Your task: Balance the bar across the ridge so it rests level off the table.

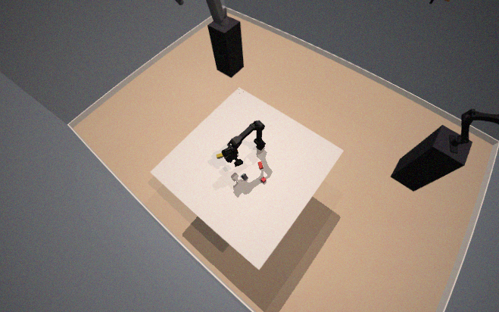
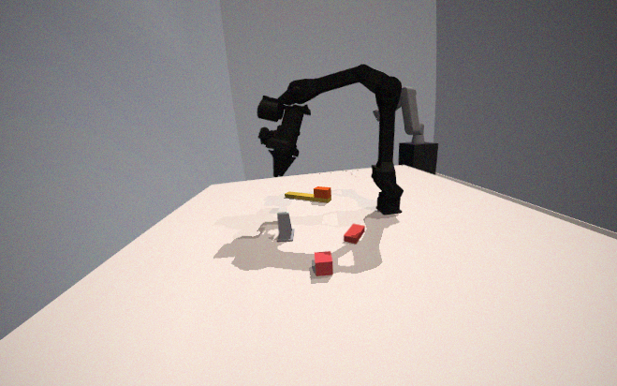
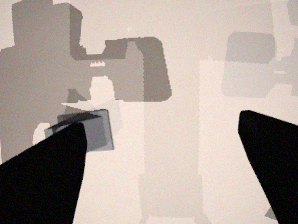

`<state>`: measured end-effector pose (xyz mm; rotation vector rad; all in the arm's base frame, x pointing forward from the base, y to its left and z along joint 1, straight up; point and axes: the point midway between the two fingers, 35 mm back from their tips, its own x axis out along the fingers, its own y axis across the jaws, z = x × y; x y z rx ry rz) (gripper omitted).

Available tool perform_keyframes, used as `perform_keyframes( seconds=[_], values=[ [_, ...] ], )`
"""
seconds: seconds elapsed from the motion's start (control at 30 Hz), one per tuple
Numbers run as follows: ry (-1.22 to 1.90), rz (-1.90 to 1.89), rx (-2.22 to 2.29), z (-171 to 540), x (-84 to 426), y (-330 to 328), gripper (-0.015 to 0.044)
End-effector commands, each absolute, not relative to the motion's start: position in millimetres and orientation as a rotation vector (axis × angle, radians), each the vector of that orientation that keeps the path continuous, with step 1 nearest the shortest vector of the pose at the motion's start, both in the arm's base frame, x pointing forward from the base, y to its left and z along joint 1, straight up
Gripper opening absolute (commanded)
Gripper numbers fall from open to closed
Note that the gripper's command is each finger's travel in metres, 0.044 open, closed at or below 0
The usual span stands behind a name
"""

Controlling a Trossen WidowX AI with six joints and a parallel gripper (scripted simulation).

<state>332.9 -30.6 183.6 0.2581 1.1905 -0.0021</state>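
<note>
The yellow bar lies flat on the white table, with an orange-red block on its right end in the exterior view. The arm hides part of the bar in the top view. The grey ridge stands upright on its base, apart from the bar and nearer the exterior camera. My gripper is open and empty, above the table. In the wrist view the left finger overlaps part of the ridge; the bar is not in that view.
A flat red block lies between the ridge and the arm's base. A red cube sits nearer the exterior camera. Black pedestals with other arms stand off the table. Arm shadows cross the tabletop.
</note>
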Motion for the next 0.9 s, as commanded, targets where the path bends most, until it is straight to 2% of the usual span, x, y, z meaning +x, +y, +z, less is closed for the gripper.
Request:
perform_keyframes(
  seconds=[0.0, 0.87],
  values=[
    [1.213, -0.06, 0.269, 182, 331, -50, 0.0315],
    [1.461, -0.458, 0.452, 157, 268, -187, 0.0315]
  ],
)
